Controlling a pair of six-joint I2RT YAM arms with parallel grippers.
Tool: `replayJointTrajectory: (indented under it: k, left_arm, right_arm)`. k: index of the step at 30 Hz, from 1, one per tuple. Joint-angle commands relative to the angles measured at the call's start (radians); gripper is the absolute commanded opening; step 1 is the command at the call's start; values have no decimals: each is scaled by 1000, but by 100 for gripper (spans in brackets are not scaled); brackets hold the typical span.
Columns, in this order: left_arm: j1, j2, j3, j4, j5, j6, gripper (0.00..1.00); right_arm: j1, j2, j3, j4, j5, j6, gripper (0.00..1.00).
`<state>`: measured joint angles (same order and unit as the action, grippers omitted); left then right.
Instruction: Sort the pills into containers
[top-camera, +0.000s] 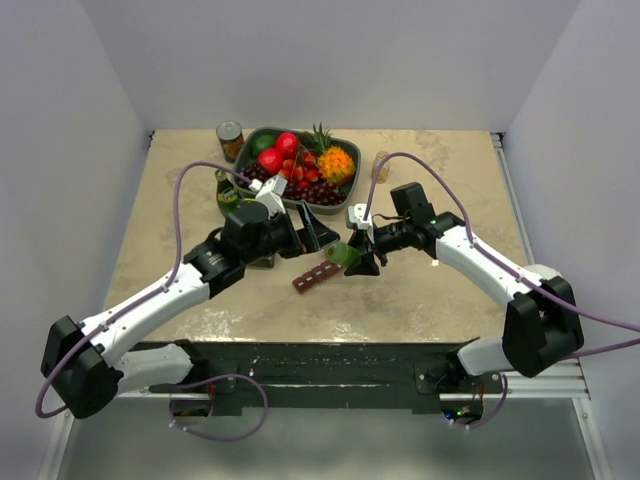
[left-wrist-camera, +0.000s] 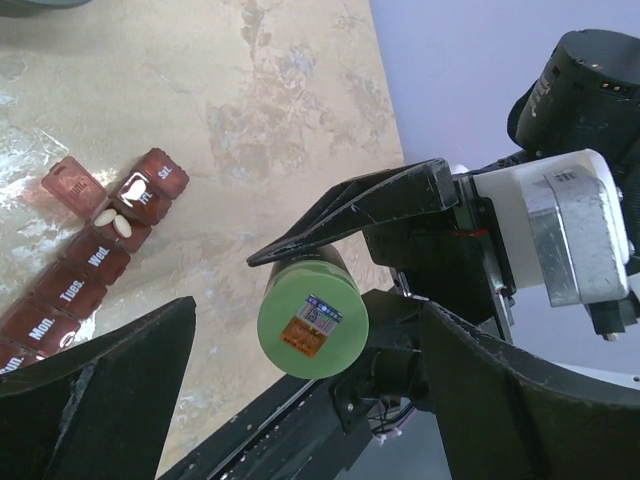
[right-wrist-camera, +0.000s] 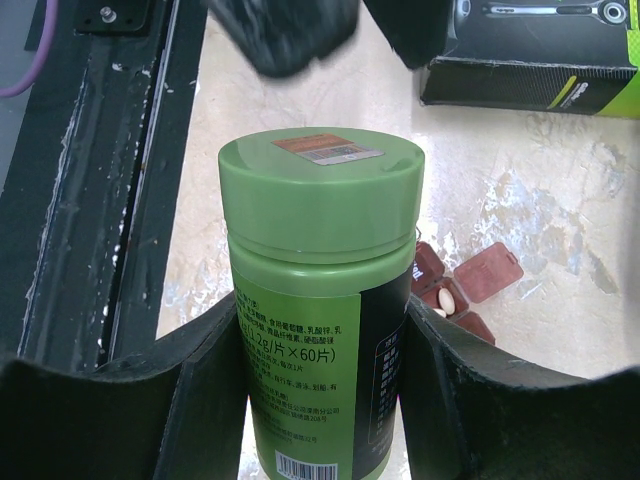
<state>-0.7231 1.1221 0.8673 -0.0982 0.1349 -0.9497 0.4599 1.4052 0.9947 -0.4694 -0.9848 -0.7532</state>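
The pill organiser is a long, narrow, dark red strip with one row of small square compartments. It lies flat and diagonal on the surface, near the front middle. White day names are printed on the closed lids: Mon., Tues., Wed. and Sat. can be read. One lid near the Sat. end is open and folded out to the side. Two white oval pills lie side by side in that open compartment.

I see a fruit tray upper centre on the table — tin can at its left; black-and-green box upper right in right wrist view.
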Motion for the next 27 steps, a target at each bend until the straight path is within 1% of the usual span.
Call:
replayJointTrajectory:
  k: [1, 3, 5, 6, 7, 9, 10, 13, 19, 23, 26, 27]
  left_arm:
    - [-9, 47, 61, 57, 43, 34, 96]
    - [-9, 73, 73, 34, 31, 52, 96]
    - [-12, 87, 78, 19, 31, 64, 93]
    - [-10, 99, 81, 12, 28, 77, 91]
    - [-13, 105, 81, 8, 29, 83, 86]
    - [-13, 117, 79, -3, 38, 92, 85]
    - [-16, 122, 78, 0, 46, 98, 81]
    - [-22, 134, 79, 0, 71, 111, 75]
    - [-32, 140, 81, -1, 132, 163, 70]
    - [-32, 142, 67, 2, 192, 207, 68]
    - [-32, 143, 44, 25, 247, 247, 63]
    - [-32, 143, 39, 28, 250, 259, 54]
  right_arm:
    - [3, -26, 39, 35, -9, -20, 0]
    - [3, -26, 39, 35, -11, -20, 0]
    - [5, -25, 39, 35, -11, -20, 0]
    - [3, -25, 39, 35, -11, -20, 0]
    - [3, -25, 39, 35, -12, -20, 0]
    - [3, -20, 39, 35, -12, -20, 0]
    - [5, -18, 39, 37, -12, -20, 0]
    - [3, -15, 39, 35, -11, -18, 0]
    - [3, -9, 39, 41, -5, -14, 0]
    - [5, -9, 39, 44, -5, -9, 0]
    - [3, -9, 41, 44, -6, -8, 0]
    - [5, -9, 41, 44, -8, -6, 0]
